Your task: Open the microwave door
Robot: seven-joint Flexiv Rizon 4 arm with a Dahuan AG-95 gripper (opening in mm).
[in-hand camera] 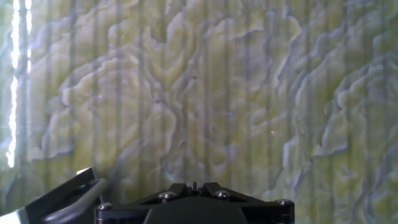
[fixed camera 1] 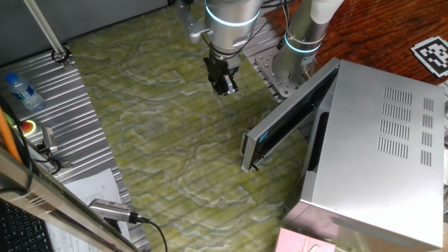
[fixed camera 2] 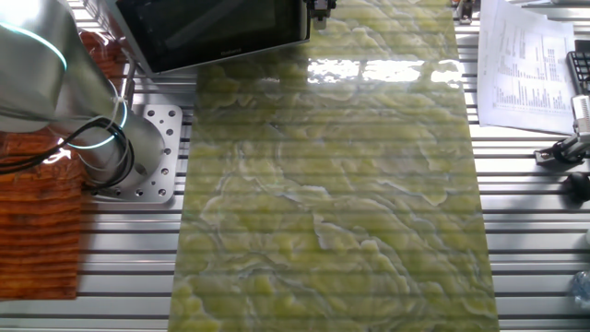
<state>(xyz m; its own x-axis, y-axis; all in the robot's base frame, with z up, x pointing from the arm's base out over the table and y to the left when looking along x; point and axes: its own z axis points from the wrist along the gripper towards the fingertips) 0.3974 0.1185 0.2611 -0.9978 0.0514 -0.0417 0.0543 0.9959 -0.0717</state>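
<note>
The silver microwave (fixed camera 1: 381,154) stands at the right of the table. Its door (fixed camera 1: 287,119), dark glass in a silver frame, is swung partly open, with its free edge (fixed camera 1: 246,150) out over the green mat. In the other fixed view the door (fixed camera 2: 212,28) shows at the top left. My gripper (fixed camera 1: 225,87) hangs above the mat, left of the door and apart from it, with its fingers together and nothing between them. In the hand view the fingertips (in-hand camera: 194,186) meet at the bottom over bare mat. Only the gripper's tip (fixed camera 2: 320,9) shows in the other fixed view.
The green marbled mat (fixed camera 1: 161,126) covers the table's middle. The arm's base (fixed camera 2: 138,157) stands beside the microwave. A water bottle (fixed camera 1: 21,91) and a red button (fixed camera 1: 28,127) are at the left, a pink box (fixed camera 1: 301,241) in front of the microwave, and papers (fixed camera 2: 525,65) at one side.
</note>
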